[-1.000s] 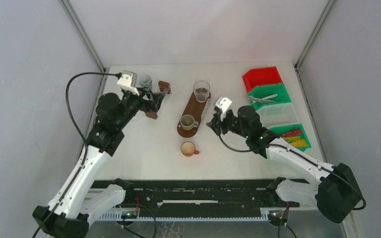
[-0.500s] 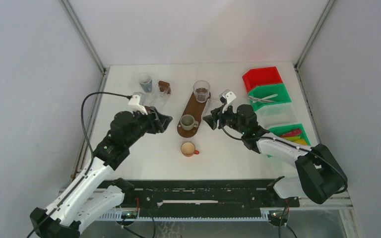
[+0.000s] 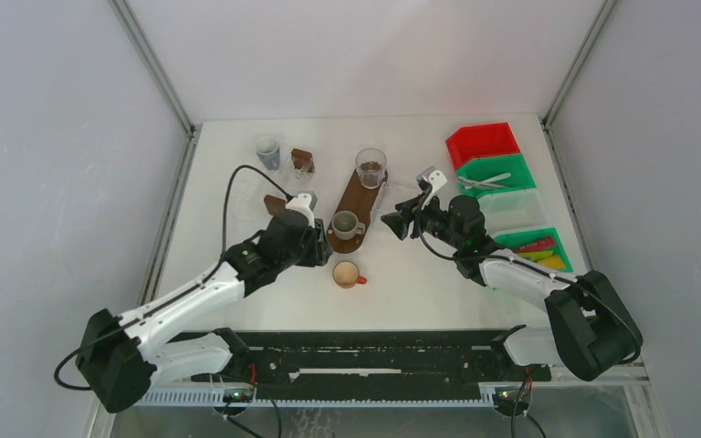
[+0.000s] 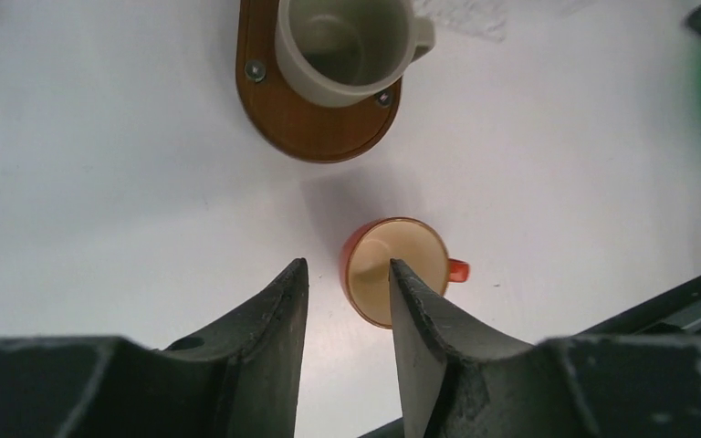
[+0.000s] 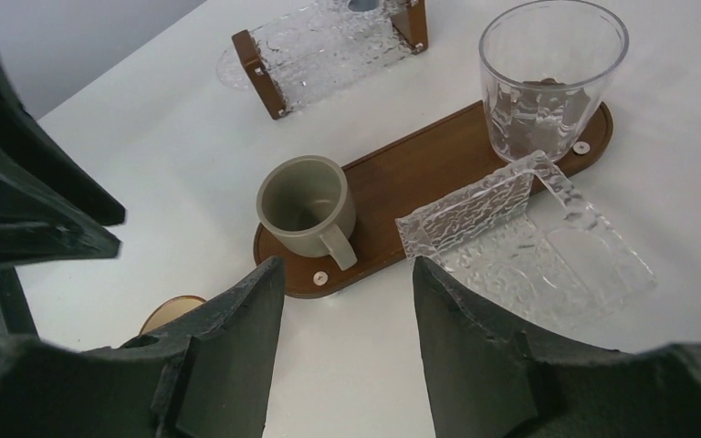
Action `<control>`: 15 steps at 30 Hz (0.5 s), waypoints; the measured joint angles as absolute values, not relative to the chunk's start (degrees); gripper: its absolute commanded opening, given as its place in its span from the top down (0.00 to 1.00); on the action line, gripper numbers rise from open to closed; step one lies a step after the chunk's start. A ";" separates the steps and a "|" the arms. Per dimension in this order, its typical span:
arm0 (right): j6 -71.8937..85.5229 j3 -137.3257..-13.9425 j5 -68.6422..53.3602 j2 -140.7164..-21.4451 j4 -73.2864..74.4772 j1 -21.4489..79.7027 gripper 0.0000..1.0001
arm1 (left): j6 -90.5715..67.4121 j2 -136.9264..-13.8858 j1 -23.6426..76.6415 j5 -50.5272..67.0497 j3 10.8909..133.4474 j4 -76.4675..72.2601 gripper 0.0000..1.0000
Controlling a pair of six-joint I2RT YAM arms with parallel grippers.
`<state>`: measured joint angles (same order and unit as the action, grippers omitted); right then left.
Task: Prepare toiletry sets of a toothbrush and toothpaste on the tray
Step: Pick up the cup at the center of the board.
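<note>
- L gripper (image 4: 345,270): jaws partly apart, empty, by orange cup (image 4: 402,265) just on near side of tray (image 4: 315,137).
- R gripper (image 5: 347,269): jaws apart, empty, right of tray.

Grey mug (image 5: 306,214), glass tumbler (image 5: 552,82) on wooden tray (image 5: 420,178)

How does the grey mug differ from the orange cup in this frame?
The grey mug stands on the wooden tray; the orange cup stands on the table. The mug is grey inside and looks bigger; the cup is cream inside. Both are upright, empty and single-handled.
</note>
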<state>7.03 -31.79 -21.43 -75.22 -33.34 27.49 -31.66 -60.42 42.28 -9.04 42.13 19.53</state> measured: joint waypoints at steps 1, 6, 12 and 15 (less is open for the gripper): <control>7.03 -31.79 -21.63 -75.22 -33.52 27.49 0.38 | -31.66 -61.71 42.35 -8.93 42.19 19.75 0.58; 7.03 -31.77 -22.28 -75.22 -33.71 27.40 0.38 | -31.57 -67.96 42.57 -7.14 42.24 20.45 0.57; 7.03 -31.77 -22.94 -75.22 -33.95 27.35 0.38 | -31.55 -71.59 42.81 -4.03 42.24 20.29 0.57; 7.03 -31.77 -23.07 -75.22 -34.06 27.35 0.38 | -31.53 -72.82 42.89 -2.81 42.24 19.99 0.57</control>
